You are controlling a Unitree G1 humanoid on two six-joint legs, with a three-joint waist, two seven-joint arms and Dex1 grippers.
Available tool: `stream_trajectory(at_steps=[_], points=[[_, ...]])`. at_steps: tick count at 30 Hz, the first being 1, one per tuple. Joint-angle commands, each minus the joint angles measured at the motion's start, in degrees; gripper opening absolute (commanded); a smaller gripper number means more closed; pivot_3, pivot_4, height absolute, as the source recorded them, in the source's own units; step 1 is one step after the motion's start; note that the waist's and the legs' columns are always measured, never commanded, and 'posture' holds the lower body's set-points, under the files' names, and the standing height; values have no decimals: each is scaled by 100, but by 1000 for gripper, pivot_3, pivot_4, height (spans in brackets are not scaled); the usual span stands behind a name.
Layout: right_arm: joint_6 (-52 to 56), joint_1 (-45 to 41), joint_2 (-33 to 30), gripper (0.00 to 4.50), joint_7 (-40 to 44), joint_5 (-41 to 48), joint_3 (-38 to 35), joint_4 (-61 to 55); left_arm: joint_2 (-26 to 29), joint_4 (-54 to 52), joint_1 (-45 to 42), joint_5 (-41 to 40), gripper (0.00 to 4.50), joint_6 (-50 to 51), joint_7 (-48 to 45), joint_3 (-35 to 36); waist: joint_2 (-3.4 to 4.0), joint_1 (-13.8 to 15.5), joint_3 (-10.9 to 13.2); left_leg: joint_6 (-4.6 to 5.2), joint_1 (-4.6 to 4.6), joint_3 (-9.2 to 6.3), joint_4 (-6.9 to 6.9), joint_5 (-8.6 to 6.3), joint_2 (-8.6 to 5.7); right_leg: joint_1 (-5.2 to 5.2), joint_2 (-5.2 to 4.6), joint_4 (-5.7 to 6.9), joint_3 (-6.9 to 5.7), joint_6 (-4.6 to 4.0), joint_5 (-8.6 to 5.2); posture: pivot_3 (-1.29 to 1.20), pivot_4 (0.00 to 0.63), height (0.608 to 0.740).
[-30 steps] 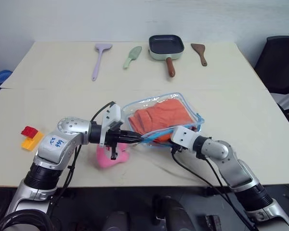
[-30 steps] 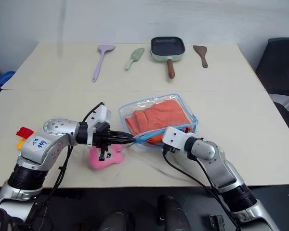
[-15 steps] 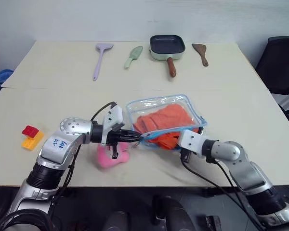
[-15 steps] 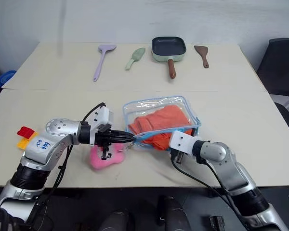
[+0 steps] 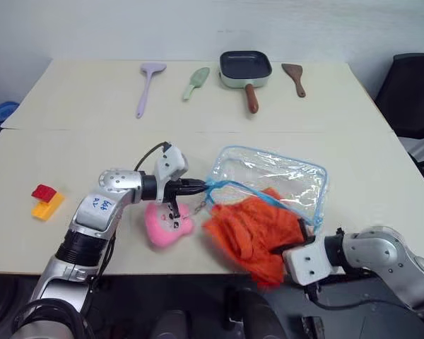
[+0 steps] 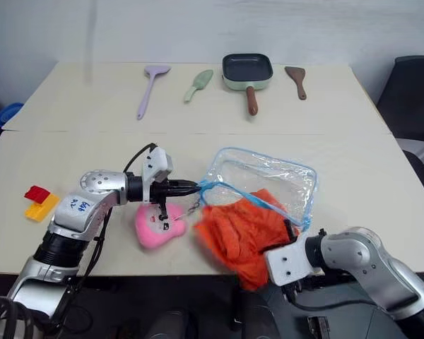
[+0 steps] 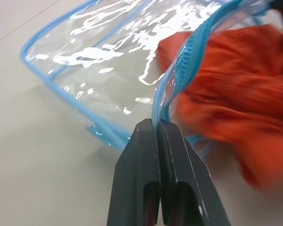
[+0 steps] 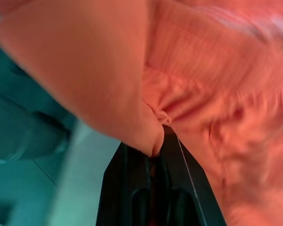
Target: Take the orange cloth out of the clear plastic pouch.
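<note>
The left hand (image 7: 156,123) is clamped on the clear plastic pouch (image 5: 283,176) at its blue zipper edge. The right hand (image 8: 153,141) pinches the orange cloth (image 5: 251,229), which lies mostly outside the pouch's mouth.

We see the orange cloth (image 5: 254,229) blurred in the right wrist view, its lower folds covering the right gripper (image 8: 153,141) fingertips from the head views.
</note>
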Motion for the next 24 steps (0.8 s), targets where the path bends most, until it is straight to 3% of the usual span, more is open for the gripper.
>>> stream_trajectory(at_steps=[1, 6, 15, 24], points=[[-294, -33, -37, 20, 135, 150, -80, -130, -94, 152, -267, 199, 0, -353, 216, 151, 0, -3, 0, 0, 0, 0, -1, 0, 0, 0, 1, -1, -1, 0, 0, 0, 150, 740], [-417, -114, 15, 20, 148, -30, 8, 103, -169, 246, -408, 461, 0, -583, 256, 3, 0, -3, 0, -1, 0, 3, -1, 0, 3, -2, 0, 1, -1, 0, 0, 0, 150, 740], [-1042, 816, -518, 20, -162, -136, -791, 1132, 153, 1252, -804, 777, 0, -843, 350, 335, -2, 13, 0, 0, 0, 5, 0, 0, -1, 2, -5, -3, -6, 4, 2, 0, 150, 740], [-265, 489, -506, 20, -780, 647, -2324, 3096, 622, -117, -65, 443, 0, -635, -495, 262, -1, 11, 0, 11, 2, 8, 4, 3, -6, 7, -22, -3, 1, 14, 9, 0, 150, 740]])
